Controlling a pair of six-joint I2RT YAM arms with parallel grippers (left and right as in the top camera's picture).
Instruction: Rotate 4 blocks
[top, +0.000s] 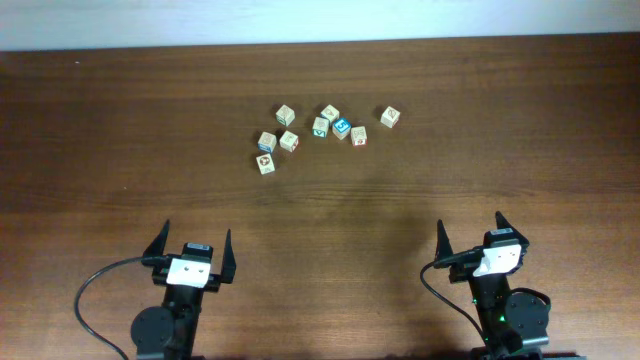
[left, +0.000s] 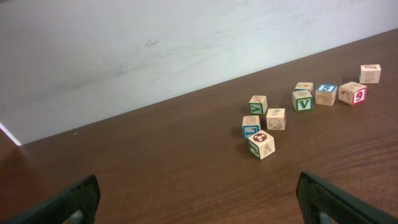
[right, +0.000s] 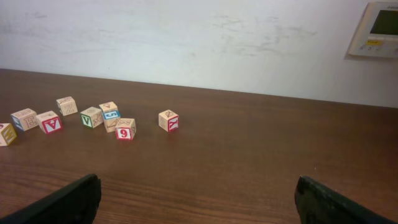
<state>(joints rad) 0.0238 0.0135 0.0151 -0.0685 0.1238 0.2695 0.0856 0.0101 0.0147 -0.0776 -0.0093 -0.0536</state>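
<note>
While both arms wait at the near edge of the dark wooden table (top: 520, 110), the blocks (top: 320, 127) lie in a loose scatter toward the far side, a little left of centre. From overhead nine small light-wood cubes can be counted (not four), none stacked and all flat on the wood.

The left gripper (top: 197, 230) sits near left with its jaws spread wide and nothing between them. The right gripper (top: 470, 221) sits near right, just as wide and just as empty. Both are well apart from the cubes. In each wrist view only the dark fingers (left: 68, 202) show at the bottom corners, with bare table between them.

A blue-topped block (top: 342, 127) lies in the middle of the group, with neighbours just beside it on the left and right. A lone block (top: 390, 116) sits apart at the right end. The nearest block (top: 265, 163) marks the left near end and shows a letter A on its side in the left wrist view. The right wrist view picks out a red-framed 9 block (right: 125, 129) and a green V block (right: 91, 117). A white wall (right: 186, 37) rises behind the table.
</note>
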